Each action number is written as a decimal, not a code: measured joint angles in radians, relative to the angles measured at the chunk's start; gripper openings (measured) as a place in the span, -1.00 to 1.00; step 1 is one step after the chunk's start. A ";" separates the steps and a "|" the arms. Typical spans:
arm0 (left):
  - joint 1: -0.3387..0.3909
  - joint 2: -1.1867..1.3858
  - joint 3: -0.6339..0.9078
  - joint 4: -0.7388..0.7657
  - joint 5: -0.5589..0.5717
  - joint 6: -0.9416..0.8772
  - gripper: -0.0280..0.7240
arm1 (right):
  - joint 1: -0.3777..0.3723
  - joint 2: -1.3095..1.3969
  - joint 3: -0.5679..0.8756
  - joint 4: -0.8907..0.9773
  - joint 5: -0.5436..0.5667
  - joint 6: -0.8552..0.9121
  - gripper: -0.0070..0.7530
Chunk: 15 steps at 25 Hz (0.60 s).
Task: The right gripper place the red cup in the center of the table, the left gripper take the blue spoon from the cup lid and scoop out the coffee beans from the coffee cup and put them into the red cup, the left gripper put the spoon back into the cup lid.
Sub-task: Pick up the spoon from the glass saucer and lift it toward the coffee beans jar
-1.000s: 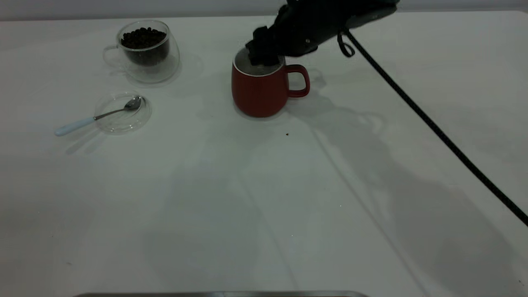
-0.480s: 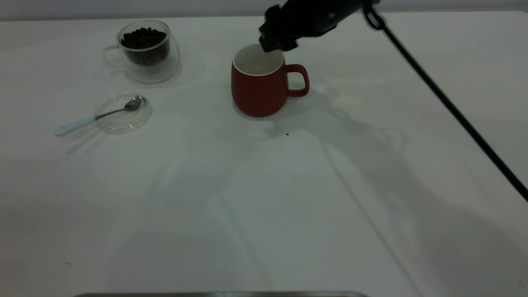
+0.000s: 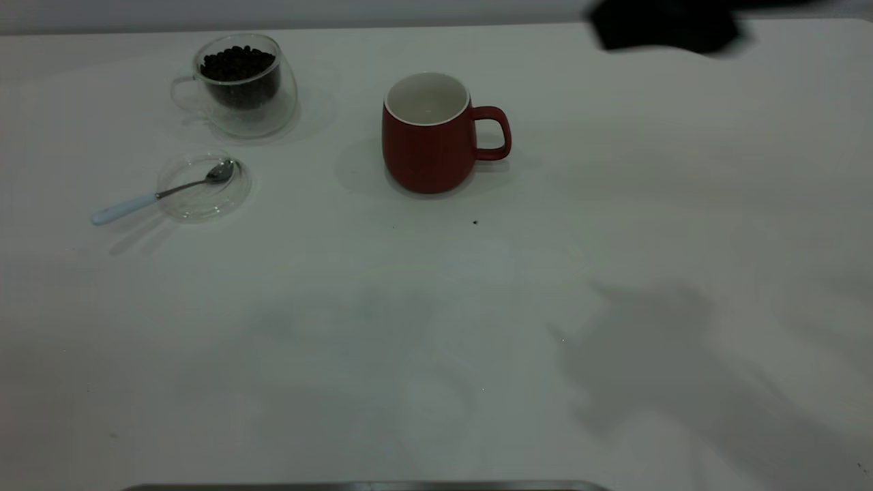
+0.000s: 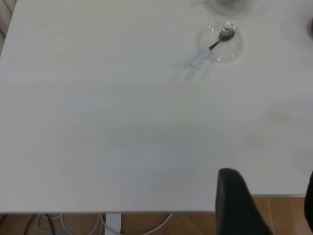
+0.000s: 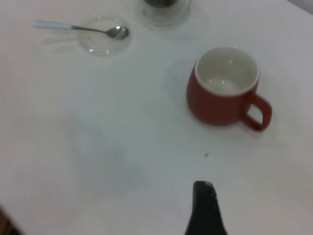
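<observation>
The red cup (image 3: 426, 140) stands upright and empty near the middle of the table (image 3: 436, 327), handle to the right; the right wrist view shows it too (image 5: 222, 90). Far back at the left is the coffee cup (image 3: 239, 88), holding coffee beans (image 3: 237, 63). In front of it the blue spoon (image 3: 160, 193) rests with its bowl in the cup lid (image 3: 203, 187). My right gripper (image 3: 665, 27) hovers high at the back right, clear of the cup, open; one finger (image 5: 204, 208) shows. My left gripper (image 4: 269, 200) is open over the table's edge, far from the spoon (image 4: 211, 48).
A tiny dark speck (image 3: 475, 221) lies in front of the red cup. In the left wrist view the table's edge (image 4: 146, 211) shows, with wooden floor and cables below it.
My right gripper has lifted off the red cup's rim and drawn away up and to the right. The cup stays where it stood.
</observation>
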 joint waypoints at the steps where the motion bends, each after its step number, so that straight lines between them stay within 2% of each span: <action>1: 0.000 0.000 0.000 0.000 0.000 0.000 0.16 | 0.000 -0.056 0.047 0.000 0.000 0.033 0.55; 5: 0.000 0.000 0.000 0.000 0.000 0.000 0.16 | 0.000 -0.250 0.107 0.034 0.002 0.184 0.55; 8: 0.000 0.000 0.000 0.000 0.000 0.000 0.16 | 0.000 -0.372 0.107 0.057 0.113 0.262 0.55; 11: 0.000 0.000 0.000 0.000 0.000 0.000 0.16 | 0.000 -0.453 0.108 -0.052 0.386 0.388 0.55; 15: 0.000 0.000 0.000 0.000 0.000 0.000 0.16 | 0.000 -0.482 0.108 -0.503 0.768 0.752 0.55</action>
